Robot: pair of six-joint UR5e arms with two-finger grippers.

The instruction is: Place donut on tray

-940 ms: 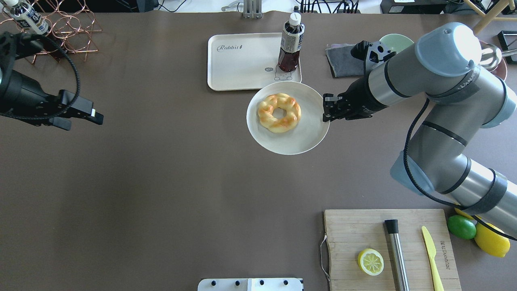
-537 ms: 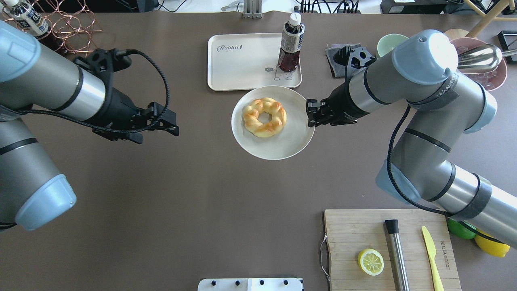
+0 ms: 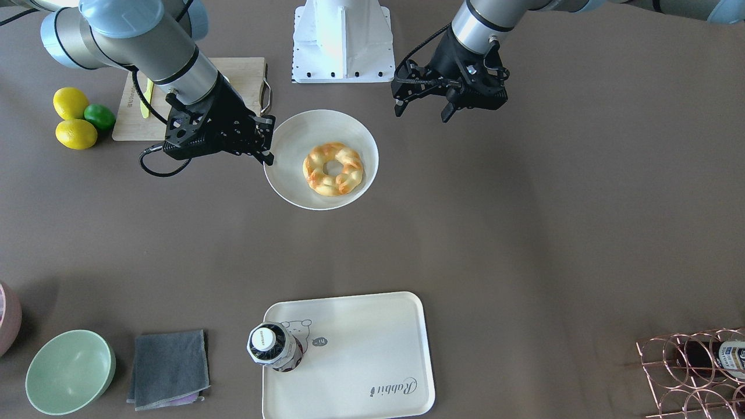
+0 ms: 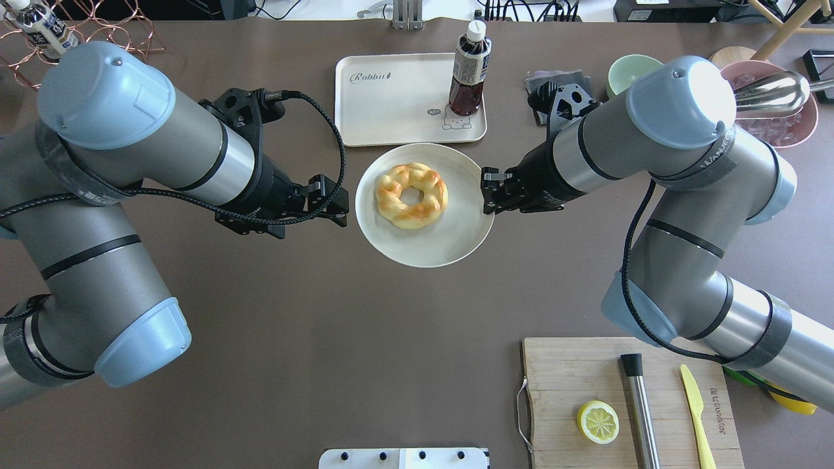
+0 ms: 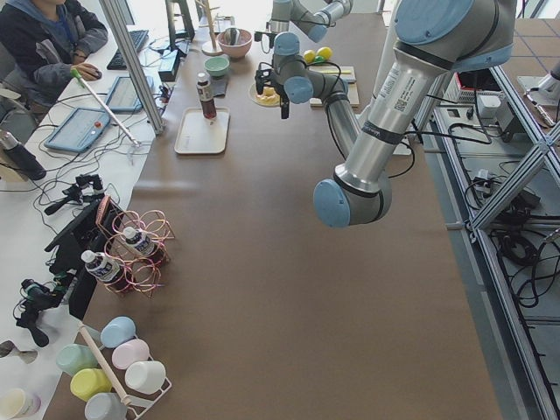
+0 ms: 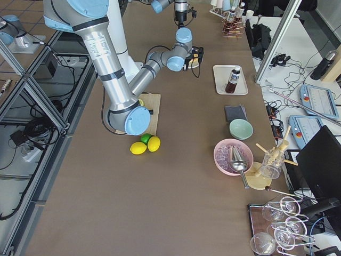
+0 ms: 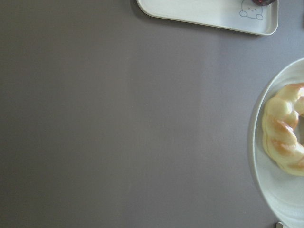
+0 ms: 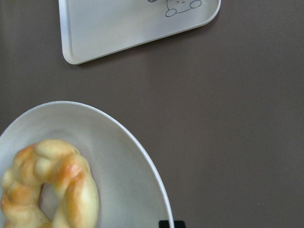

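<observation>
Donut (image 4: pixel 410 195) dead centre in the overhead view: a braided ring, golden yellow with orange-brown glaze patches, hole open in the middle. It is lying flat on the round white plate (image 4: pixel 430 251), slightly toward the plate's upper left. My right pincer (image 4: pixel 487 193) is clamped on the plate's right rim, and the right wrist camera shows a fingertip sitting right at that edge. The left pincer (image 4: pixel 344 208) hangs just off the plate's left rim with its fingers spread and nothing between them. The tray (image 4: pixel 391 104) is up at top centre with the "Rabbit" script at its upper left. A dark bottle (image 4: pixel 468 71) stands on its lower right corner by the cartoon print, so the tray's left and middle are bare. From overhead the plate's upper rim looks nearly level with the tray's lower edge, but the wrist views show a strip of counter (image 4: pixel 293 339) between them. There is wide open counter across the lower left and centre. The cutting board (image 4: pixel 586 378) sits in the lower right corner, well apart from the plate.
</observation>
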